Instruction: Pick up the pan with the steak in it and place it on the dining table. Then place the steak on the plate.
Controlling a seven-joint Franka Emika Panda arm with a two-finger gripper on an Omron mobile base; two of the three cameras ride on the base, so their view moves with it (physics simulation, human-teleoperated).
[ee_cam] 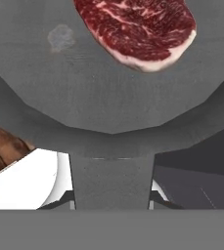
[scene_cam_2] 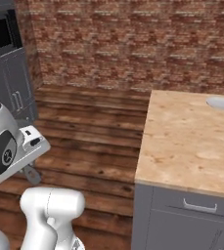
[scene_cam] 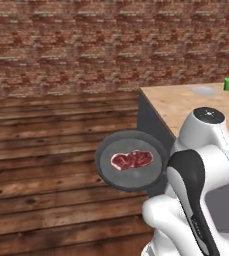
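Your gripper (ee_cam: 111, 207) seems clamped on the handle of the round dark grey pan (scene_cam: 131, 161), airborne beside the light wood-topped dining table (scene_cam: 186, 102); tilt it and the marbled red steak (scene_cam: 131, 160) slides out.

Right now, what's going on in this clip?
The robot arm is carrying the pan by its handle, above the wooden floor beside the dining table. The steak lies flat inside the pan. The plate waits at the table's far side, with a small green cup near it. The pan is not yet on the table.
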